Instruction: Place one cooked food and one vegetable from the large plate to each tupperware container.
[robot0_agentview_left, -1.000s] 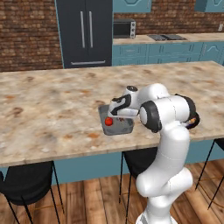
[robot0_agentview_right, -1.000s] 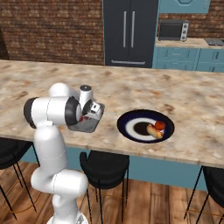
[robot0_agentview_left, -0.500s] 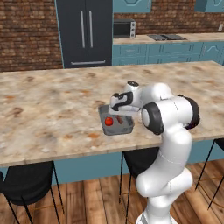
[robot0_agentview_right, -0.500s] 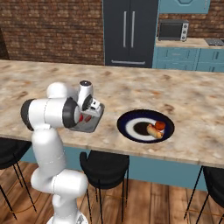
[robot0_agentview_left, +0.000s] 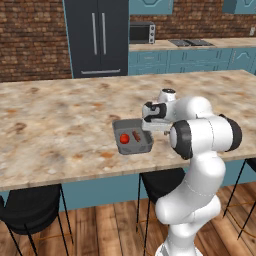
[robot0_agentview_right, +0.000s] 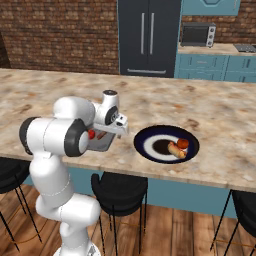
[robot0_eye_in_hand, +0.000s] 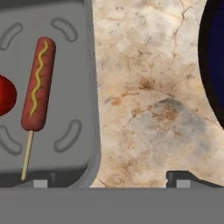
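claw (robot0_eye_in_hand: 107, 181) released over counter (robot0_eye_in_hand: 144, 109) btwn grey tray (robot0_eye_in_hand: 85, 87) w/ corn dog (robot0_eye_in_hand: 38, 85) & large plate (robot0_eye_in_hand: 212, 61).

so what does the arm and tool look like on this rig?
Glossy white rounded arm with dark grey-black joint caps at the bulky segments. The tool ends in two small dark grey finger tips, each with a pale square patch. No cables or markings are visible.

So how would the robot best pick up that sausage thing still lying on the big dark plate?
Probably from straight above, fingers closing across the middle of the sausage. It lies flat on the large plate, with a red tomato-like vegetable close beside one end, so gripping mid-length, away from that end, looks safest. The gripper is open.
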